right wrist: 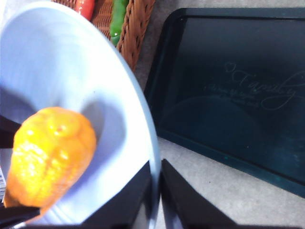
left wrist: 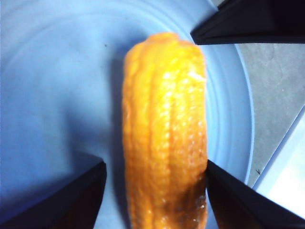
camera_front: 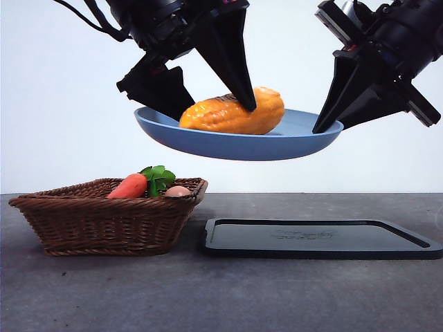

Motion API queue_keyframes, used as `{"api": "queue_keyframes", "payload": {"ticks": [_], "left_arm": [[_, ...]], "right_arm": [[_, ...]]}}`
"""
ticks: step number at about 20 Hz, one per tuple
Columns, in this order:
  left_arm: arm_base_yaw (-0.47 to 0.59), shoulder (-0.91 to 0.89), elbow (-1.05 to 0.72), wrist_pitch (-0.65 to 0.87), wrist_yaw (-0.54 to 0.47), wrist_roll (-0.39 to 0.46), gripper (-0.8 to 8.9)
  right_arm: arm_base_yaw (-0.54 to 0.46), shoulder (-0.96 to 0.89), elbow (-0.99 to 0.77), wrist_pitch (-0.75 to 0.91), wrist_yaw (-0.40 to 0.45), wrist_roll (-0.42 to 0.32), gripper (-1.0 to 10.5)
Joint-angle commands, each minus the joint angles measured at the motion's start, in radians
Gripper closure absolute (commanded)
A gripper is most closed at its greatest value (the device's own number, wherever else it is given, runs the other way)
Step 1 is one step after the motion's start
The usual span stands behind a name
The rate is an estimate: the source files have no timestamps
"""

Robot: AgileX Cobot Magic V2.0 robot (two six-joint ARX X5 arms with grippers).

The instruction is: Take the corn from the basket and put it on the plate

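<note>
The orange-yellow corn (camera_front: 232, 114) (left wrist: 164, 133) (right wrist: 50, 152) lies lengthwise on the light-blue plate (camera_front: 297, 142) (left wrist: 57, 95) (right wrist: 62, 62), which hangs level in the air above the table. My left gripper (camera_front: 211, 109) (left wrist: 155, 163) straddles the cob from above. It is open: one jaw touches the cob's side, and the other stands a little off it. My right gripper (camera_front: 322, 128) (right wrist: 156, 164) is shut on the plate's rim at the right and holds the plate up. The brown wicker basket (camera_front: 104, 221) (right wrist: 138, 24) sits below on the left.
In the basket lie an orange-red carrot (camera_front: 128, 187) (right wrist: 85, 7) with green leaves and a small tan egg (camera_front: 178, 191). A flat black tray (camera_front: 318, 238) (right wrist: 228, 95) lies on the grey table to the right of the basket, under the raised plate.
</note>
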Motion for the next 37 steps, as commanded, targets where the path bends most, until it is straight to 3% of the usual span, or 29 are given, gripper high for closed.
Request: {"api": "queue_keyframes", "payload": {"ticks": [1,6,11,17,25,30,37], "left_arm": [[-0.011,0.019,0.020,0.000,-0.005,0.016,4.71],[-0.014,0.000,0.082,-0.060,-0.005,0.014,4.07],[-0.014,-0.006,0.237,-0.175,-0.005,0.047,4.07],[-0.014,-0.007,0.365,-0.232,-0.005,0.051,4.09],[-0.014,-0.008,0.392,-0.240,-0.005,0.050,4.09],[-0.014,-0.008,0.392,-0.240,-0.005,0.050,4.09],[-0.014,-0.008,0.392,-0.244,-0.005,0.051,4.09]], "right_arm": [[0.004,0.012,0.018,0.009,-0.006,-0.016,9.5],[0.004,0.013,0.018,-0.010,0.010,-0.040,9.5],[-0.001,0.013,0.018,-0.010,0.035,-0.042,9.5],[-0.090,0.038,0.018,0.024,0.035,-0.056,9.5],[-0.241,0.294,0.071,0.126,0.027,-0.060,9.5],[-0.254,0.446,0.166,0.117,0.025,-0.064,9.5],[-0.254,0.501,0.171,0.072,0.029,-0.094,9.5]]}}
